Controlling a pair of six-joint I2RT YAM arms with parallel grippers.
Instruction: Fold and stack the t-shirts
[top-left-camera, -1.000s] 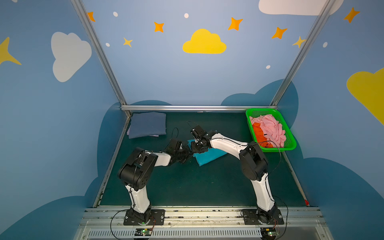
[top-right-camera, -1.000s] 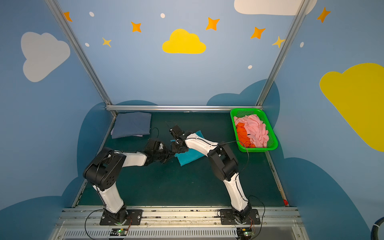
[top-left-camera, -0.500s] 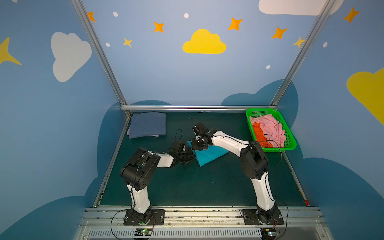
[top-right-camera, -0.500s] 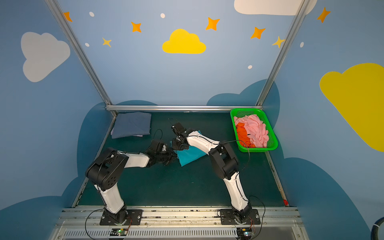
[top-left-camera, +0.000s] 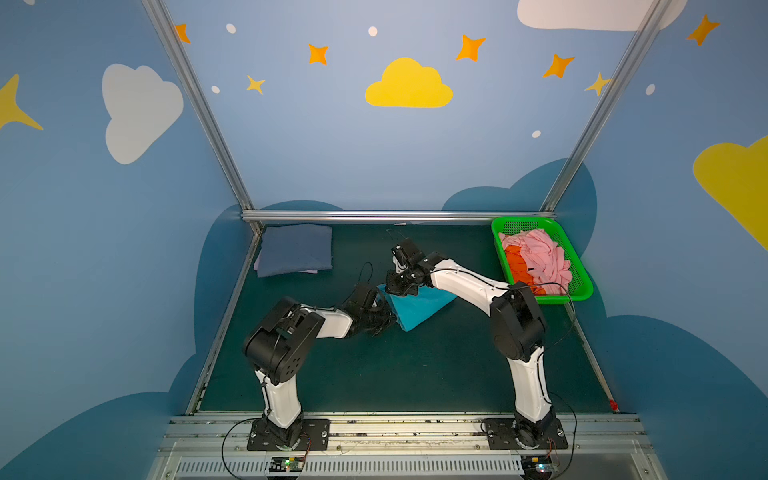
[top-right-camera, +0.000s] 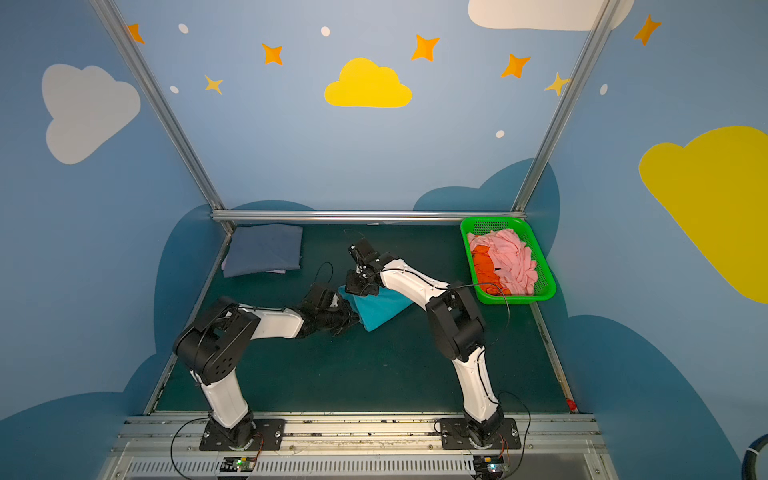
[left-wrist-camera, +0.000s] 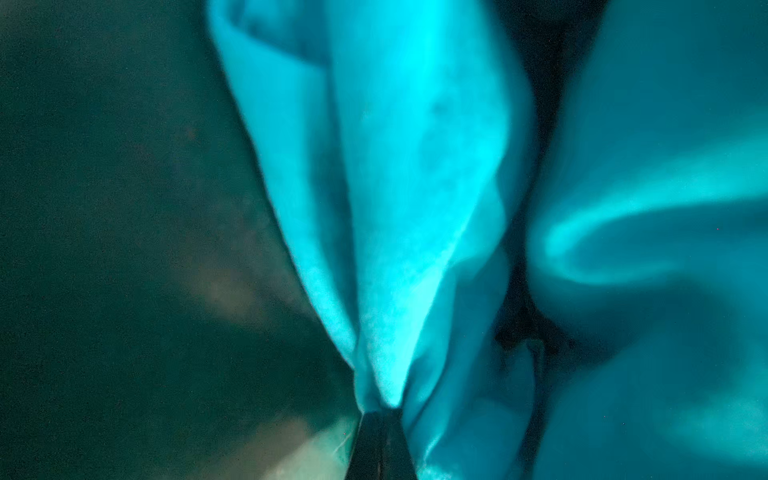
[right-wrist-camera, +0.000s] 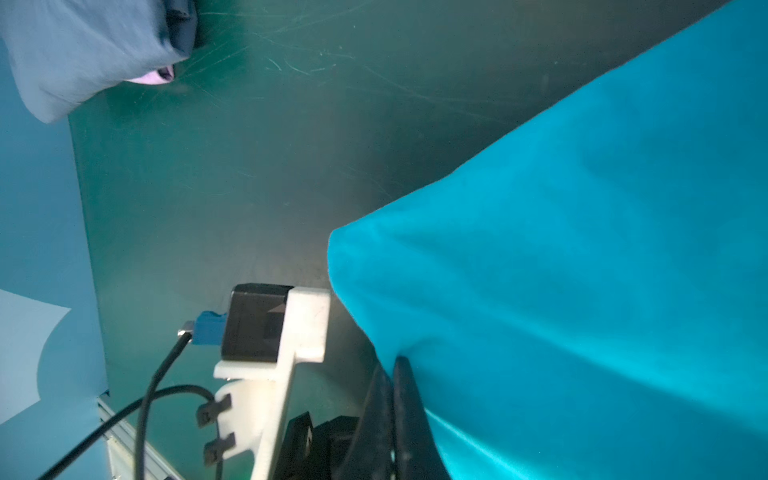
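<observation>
Right tool (right-wrist-camera: 392, 368) newly clamped on soft teal t-shirt (top-left-camera: 419, 307) corner | left tool (left-wrist-camera: 380, 415) pinches apparently bunched folds

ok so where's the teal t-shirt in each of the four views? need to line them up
In a top view: teal t-shirt in the middle of the green mat.
In a top view: same place, mid-mat.
Left wrist: close up and bunched, filling much of the picture.
Right wrist: a broad smooth sheet over the mat.
Shared landmark: folded slate-blue t-shirt, far-left corner; not in the left wrist view.
</observation>
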